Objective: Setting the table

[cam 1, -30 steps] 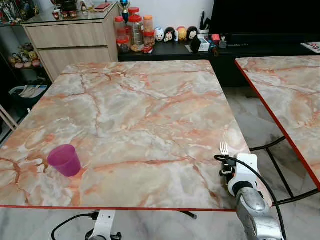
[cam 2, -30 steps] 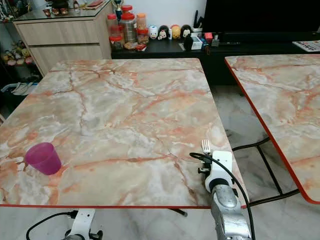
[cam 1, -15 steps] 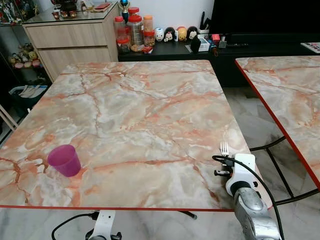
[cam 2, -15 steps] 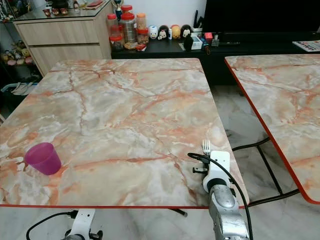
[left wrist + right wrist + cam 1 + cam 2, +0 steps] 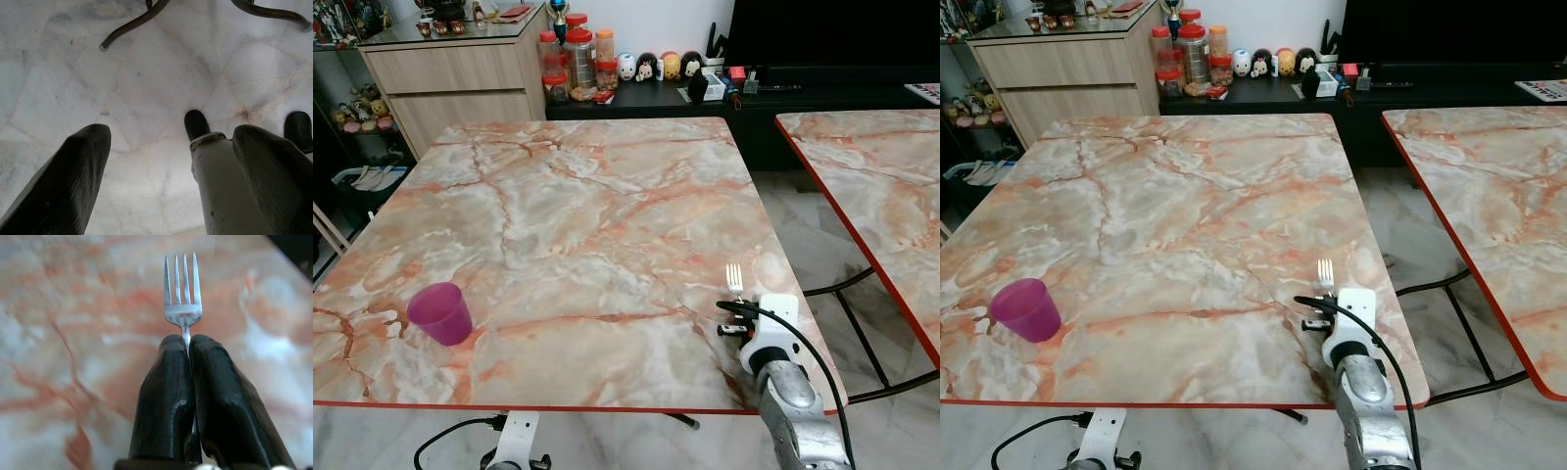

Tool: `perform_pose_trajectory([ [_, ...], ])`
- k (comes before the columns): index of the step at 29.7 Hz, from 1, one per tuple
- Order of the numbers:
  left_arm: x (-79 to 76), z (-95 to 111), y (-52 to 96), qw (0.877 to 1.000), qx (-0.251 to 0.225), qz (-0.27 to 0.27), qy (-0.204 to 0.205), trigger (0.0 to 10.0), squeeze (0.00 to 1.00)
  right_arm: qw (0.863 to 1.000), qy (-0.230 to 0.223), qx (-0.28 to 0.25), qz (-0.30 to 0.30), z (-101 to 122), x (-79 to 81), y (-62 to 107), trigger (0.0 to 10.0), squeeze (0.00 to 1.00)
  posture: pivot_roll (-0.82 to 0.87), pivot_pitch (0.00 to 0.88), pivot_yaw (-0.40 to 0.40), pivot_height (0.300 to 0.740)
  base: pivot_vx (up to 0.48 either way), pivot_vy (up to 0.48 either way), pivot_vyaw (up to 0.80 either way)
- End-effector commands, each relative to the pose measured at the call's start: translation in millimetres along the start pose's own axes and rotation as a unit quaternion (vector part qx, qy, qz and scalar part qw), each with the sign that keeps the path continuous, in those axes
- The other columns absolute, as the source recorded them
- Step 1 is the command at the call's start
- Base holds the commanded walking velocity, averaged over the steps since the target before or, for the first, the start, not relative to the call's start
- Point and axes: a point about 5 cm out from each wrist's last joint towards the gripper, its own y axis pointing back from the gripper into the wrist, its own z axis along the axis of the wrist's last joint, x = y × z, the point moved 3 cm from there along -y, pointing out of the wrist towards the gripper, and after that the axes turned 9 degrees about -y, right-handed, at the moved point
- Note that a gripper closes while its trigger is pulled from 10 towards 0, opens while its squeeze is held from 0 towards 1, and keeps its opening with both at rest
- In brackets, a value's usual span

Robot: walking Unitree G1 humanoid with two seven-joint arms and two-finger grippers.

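Observation:
My right gripper [image 5: 187, 340] is shut on the handle of a silver fork [image 5: 182, 289], whose tines stick out past the black fingers [image 5: 166, 382]. From the head, the fork [image 5: 734, 277] points away from me over the marble table [image 5: 578, 215], near its front right corner, just beyond my right wrist [image 5: 767, 338]. A purple cup [image 5: 439, 313] stands upright near the front left corner. My left gripper [image 5: 171, 161] hangs open below the table edge, over the pale tiled floor.
A second marble table [image 5: 876, 186] stands to the right, across a narrow gap of floor. A wooden cabinet [image 5: 455, 78] and a dark shelf with jars [image 5: 578, 54] and small figurines lie beyond the far edge. Black table legs [image 5: 137, 22] cross the floor under me.
My right arm has carried the fork a little to the left and farther over the table. The cup has stayed where it was.

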Motion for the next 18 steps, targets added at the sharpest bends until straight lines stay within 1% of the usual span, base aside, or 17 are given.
perform_pose_trajectory([
  [1,2.4,0.3,-0.2,1.0,0.002,0.004,-0.005,10.0,0.0,0.999,0.001,-0.039,0.01,17.1,7.0,-2.9,10.0,0.0,-0.09,0.0,0.037,0.74,0.0,0.0,0.0],
  [5,2.9,1.8,-0.3,1.0,-0.002,0.007,-0.002,10.0,0.0,0.998,-0.001,-0.055,0.009,22.4,9.6,-4.1,10.0,0.0,-0.09,0.0,0.035,0.74,0.0,0.0,0.0],
  [8,5.1,3.6,-0.4,1.0,-0.006,0.015,0.003,10.0,0.0,0.994,0.03,-0.1,0.028,37.5,20.3,-5.3,10.0,0.0,-0.09,0.0,0.033,0.74,0.0,0.0,0.0],
  [9,5.1,3.6,-0.4,1.0,-0.006,0.015,0.003,10.0,0.0,0.994,0.03,-0.1,0.028,37.5,20.3,-5.3,10.0,0.0,-0.09,0.0,0.033,0.74,0.0,0.0,0.0],
  [10,5.5,1.4,-0.1,1.0,-0.002,0.016,0.003,10.0,0.0,0.992,0.035,-0.116,0.034,42.8,24.4,-5.6,10.0,0.0,-0.08,0.0,0.03,0.74,0.0,0.0,0.0],
  [18,2.0,-3.3,0.6,1.0,0.002,0.013,0.001,10.0,0.0,0.989,0.043,-0.135,0.037,48.4,27.2,-5.3,10.0,0.0,-0.08,0.0,0.025,0.74,0.0,0.0,0.0],
])
